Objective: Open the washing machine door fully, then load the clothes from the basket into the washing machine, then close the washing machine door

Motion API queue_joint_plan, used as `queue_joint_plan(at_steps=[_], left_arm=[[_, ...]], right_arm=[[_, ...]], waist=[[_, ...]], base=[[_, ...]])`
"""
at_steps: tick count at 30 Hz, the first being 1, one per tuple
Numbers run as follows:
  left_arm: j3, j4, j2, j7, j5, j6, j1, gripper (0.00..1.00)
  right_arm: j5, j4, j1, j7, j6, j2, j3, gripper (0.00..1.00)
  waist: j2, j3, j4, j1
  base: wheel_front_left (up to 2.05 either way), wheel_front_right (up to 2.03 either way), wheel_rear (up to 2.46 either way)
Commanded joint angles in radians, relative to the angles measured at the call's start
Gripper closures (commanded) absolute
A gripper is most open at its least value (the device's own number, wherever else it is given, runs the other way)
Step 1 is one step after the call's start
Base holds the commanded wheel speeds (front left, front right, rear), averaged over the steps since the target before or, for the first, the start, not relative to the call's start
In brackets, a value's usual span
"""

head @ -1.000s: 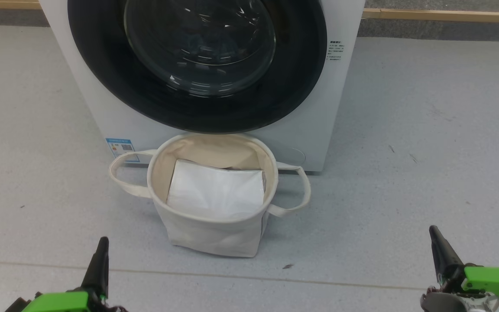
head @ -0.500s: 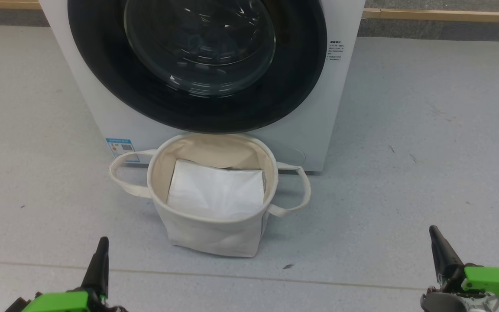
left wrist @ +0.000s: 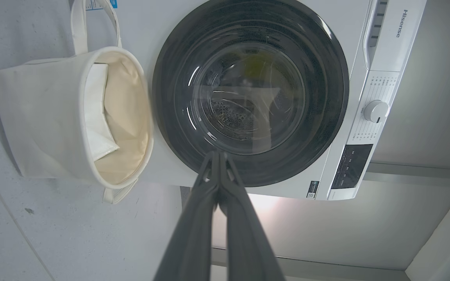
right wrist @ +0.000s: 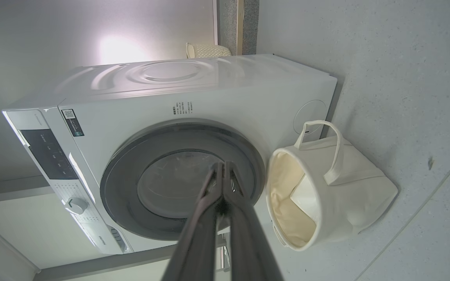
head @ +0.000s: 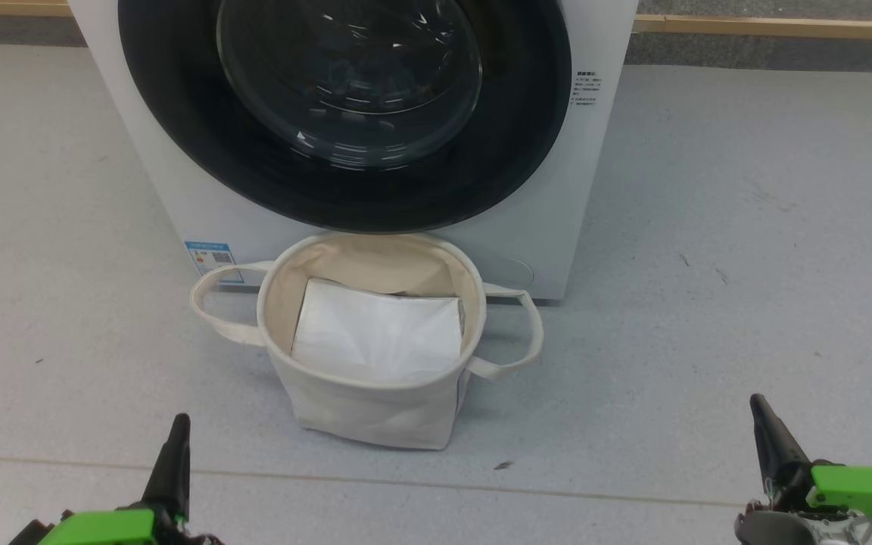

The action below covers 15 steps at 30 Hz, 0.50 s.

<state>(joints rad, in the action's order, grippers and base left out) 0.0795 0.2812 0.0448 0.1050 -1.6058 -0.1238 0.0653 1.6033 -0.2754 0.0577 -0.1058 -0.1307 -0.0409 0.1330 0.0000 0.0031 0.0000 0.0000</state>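
Note:
The white washing machine [head: 557,189] stands ahead with its black-rimmed round door [head: 254,174] lying flat against the front. On the floor just before it sits the cream canvas basket [head: 364,412], holding a flat white sheet [head: 375,333]. The clothes are out of view. My left gripper [head: 177,420] rests at the lower left, shut and holding nothing. My right gripper [head: 756,401] rests at the lower right, also shut and holding nothing. Both stay well short of the basket. The wrist views look along shut fingers [left wrist: 217,156] [right wrist: 223,166] toward the door [left wrist: 248,23] [right wrist: 123,164] and basket [left wrist: 45,117] [right wrist: 358,203].
Grey speckled floor [head: 746,265] spreads on both sides of the machine. A wooden skirting strip [head: 777,28] runs along the far wall. The control panel with its knob [left wrist: 375,111] sits on the machine's front above the door.

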Motion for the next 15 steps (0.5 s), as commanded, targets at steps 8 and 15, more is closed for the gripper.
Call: queue_joint_plan(at_steps=[8, 15], left_arm=[[0.035, -0.036, 0.006, 0.009, -0.002, -0.007, 0.043, 1.0], [0.035, -0.036, 0.006, 0.009, -0.002, -0.007, 0.043, 1.0]], right_arm=[[0.006, 0.031, 0.05, -0.007, 0.0, -0.009, -0.019, 1.0], [0.006, 0.031, 0.05, -0.007, 0.0, -0.009, -0.019, 1.0]], waist=[[0.0, 0.0, 0.0, 0.0], [0.0, 0.0, 0.0, 0.0]], base=[[0.0, 0.0, 0.0], [0.0, 0.0, 0.0]])
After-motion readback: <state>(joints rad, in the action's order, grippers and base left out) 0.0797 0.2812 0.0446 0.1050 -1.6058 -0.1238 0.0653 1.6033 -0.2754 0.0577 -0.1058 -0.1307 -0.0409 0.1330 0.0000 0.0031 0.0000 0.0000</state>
